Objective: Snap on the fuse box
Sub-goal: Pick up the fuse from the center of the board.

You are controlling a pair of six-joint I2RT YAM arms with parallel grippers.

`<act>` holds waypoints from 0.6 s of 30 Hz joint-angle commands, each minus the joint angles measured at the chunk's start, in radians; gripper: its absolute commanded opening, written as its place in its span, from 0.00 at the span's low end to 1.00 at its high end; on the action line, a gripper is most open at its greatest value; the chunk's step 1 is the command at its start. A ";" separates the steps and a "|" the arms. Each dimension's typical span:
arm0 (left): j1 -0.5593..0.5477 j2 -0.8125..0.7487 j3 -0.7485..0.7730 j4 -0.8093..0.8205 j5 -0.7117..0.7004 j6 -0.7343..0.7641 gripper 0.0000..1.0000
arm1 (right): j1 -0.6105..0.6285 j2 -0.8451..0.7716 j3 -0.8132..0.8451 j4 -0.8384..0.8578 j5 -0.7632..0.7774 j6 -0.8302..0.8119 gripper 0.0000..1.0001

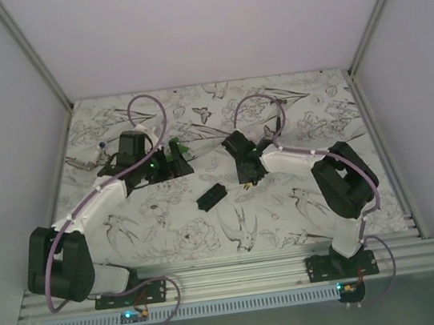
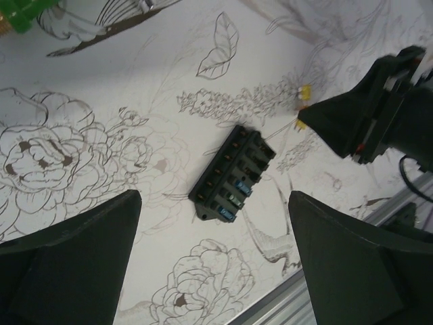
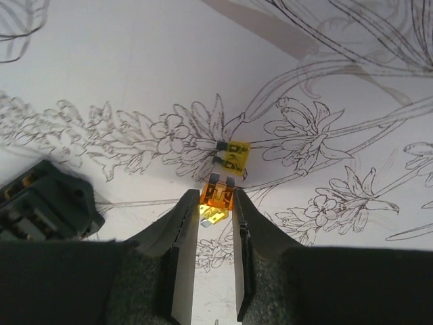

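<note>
Fuse box (image 1: 211, 197) lies mid-table between your arms, while your right gripper (image 3: 216, 203) pinches an orange fuse (image 3: 218, 195) near its right, likely for seating, and your left gripper (image 2: 213, 203) hangs wide open.

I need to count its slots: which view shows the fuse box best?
Left wrist: the fuse box lies whole, slots facing up. Top external shows only a small dark block; right wrist catches just one end.

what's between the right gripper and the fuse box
Just bare printed table before the fuse box, seen in the left wrist view. The right gripper pinches an orange fuse.
</note>
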 commanded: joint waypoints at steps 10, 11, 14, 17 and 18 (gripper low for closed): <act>0.046 0.150 0.206 -0.012 0.170 -0.296 0.90 | -0.004 -0.204 -0.077 0.396 -0.316 -0.567 0.21; 0.050 0.168 0.222 -0.013 0.191 -0.316 0.88 | -0.003 -0.210 -0.079 0.419 -0.352 -0.592 0.20; 0.053 0.220 0.271 -0.012 0.248 -0.356 0.81 | -0.003 -0.224 -0.081 0.492 -0.451 -0.649 0.20; 0.058 0.252 0.319 -0.012 0.299 -0.380 0.76 | -0.004 -0.221 -0.072 0.552 -0.525 -0.671 0.20; 0.060 0.259 0.333 -0.011 0.315 -0.388 0.74 | -0.004 -0.220 -0.070 0.576 -0.541 -0.672 0.20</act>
